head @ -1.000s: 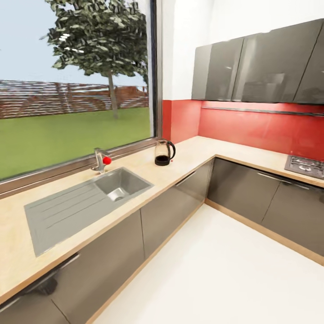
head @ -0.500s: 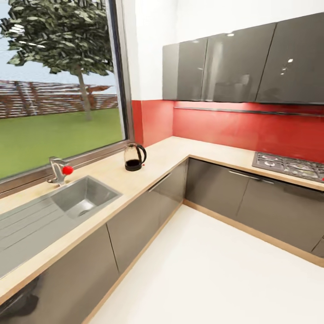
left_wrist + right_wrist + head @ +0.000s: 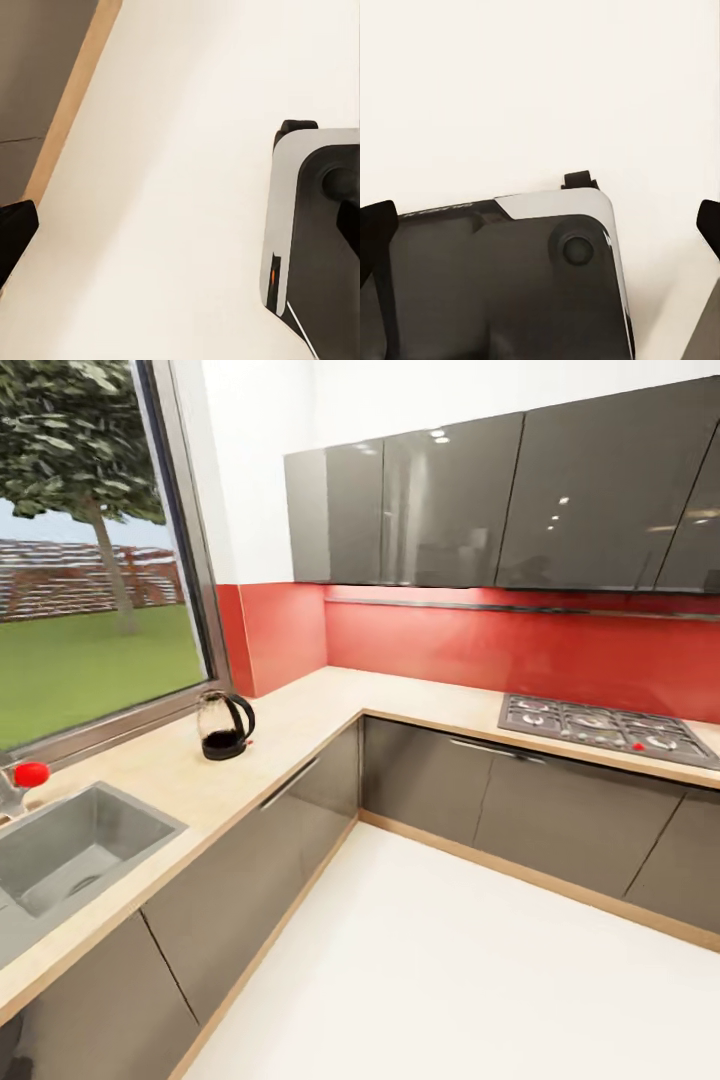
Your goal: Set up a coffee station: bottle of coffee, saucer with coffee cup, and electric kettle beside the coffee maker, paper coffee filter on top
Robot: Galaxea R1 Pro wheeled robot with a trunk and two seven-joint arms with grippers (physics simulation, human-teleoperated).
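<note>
The electric kettle (image 3: 225, 726) stands on the countertop (image 3: 300, 725) near the window corner, both grippers hang wide and empty over the floor (image 3: 450, 960), and I think the base could hit the cabinets if it turns too close

L-shaped beige countertop (image 3: 330, 705) – grey cabinets (image 3: 430, 790), red backsplash (image 3: 520, 650), white floor (image 3: 450, 980), window (image 3: 90, 560) at left.

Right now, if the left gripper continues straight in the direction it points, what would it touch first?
Probably the white floor: the left gripper looks down at it with nothing between the fingertips. The robot's own base lies just beside that line. Depth is unclear.
</note>
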